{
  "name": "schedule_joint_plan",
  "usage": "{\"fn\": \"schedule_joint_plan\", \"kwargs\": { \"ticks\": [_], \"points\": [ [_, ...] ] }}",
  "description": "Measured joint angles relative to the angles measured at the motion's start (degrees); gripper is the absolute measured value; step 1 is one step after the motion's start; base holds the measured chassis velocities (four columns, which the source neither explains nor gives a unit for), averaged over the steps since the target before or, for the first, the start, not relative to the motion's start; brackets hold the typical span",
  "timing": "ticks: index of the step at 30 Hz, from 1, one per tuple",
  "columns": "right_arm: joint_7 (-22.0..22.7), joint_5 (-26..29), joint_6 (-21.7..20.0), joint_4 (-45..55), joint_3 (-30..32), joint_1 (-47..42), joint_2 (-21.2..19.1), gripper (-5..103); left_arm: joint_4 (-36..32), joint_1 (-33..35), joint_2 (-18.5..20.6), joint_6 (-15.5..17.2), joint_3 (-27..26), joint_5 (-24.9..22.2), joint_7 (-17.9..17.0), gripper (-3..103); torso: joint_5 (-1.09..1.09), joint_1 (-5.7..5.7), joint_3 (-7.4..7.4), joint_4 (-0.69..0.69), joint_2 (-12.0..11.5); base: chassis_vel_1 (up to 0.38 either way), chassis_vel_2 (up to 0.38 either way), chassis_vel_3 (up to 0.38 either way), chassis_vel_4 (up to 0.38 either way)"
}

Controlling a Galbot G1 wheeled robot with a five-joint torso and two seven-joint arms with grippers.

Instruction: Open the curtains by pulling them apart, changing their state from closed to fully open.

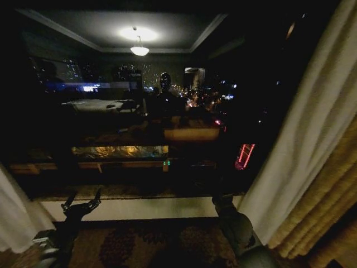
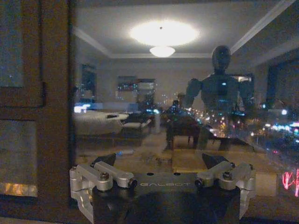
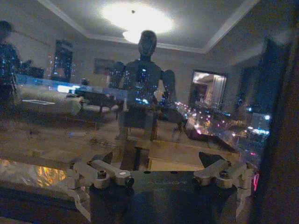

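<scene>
The curtains hang apart at the sides of a dark night window. The left sheer panel (image 1: 14,215) bunches at the lower left of the head view, and the right sheer panel (image 1: 301,139) falls down the right side. My left gripper (image 1: 83,202) is low in front of the sill, open and holding nothing; in the left wrist view its own gripper (image 2: 161,161) faces the glass with the fingers spread wide. My right gripper (image 1: 222,199) sits low near the right panel, apart from it. The right wrist view shows this gripper (image 3: 156,158) open and empty.
A thick golden drape (image 1: 332,206) hangs outside the right sheer panel. The pale window sill (image 1: 139,207) runs across below the glass (image 1: 139,111), which mirrors the room, ceiling lamp and robot. Patterned carpet (image 1: 150,243) lies underfoot. A brown window frame (image 2: 51,116) stands by the left gripper.
</scene>
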Motion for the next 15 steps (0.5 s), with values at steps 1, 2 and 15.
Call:
{"fn": "schedule_joint_plan", "kwargs": {
  "ticks": [1,2,15],
  "points": [
    [0.0,-0.01,0.01,-0.07,-0.02,0.01,0.04,100,0.12,0.0,0.05,0.0,-0.01,-0.06,0.03,100,-0.02,0.0,-0.01,-0.01,0.0,0.307,0.349,-0.303,-0.36],
    [0.0,-0.01,0.01,-0.07,-0.02,0.01,0.04,100,0.12,0.0,0.05,0.0,-0.01,-0.06,0.03,100,-0.02,0.0,-0.01,-0.01,0.0,0.307,0.349,-0.303,-0.36],
    [-0.05,-0.22,0.14,-1.1,-0.22,0.31,0.51,100,0.92,-0.11,0.78,-0.13,-0.19,-0.61,0.17,100,0.0,-0.02,-0.01,0.0,0.01,0.361,0.355,-0.366,-0.35]
  ]
}}
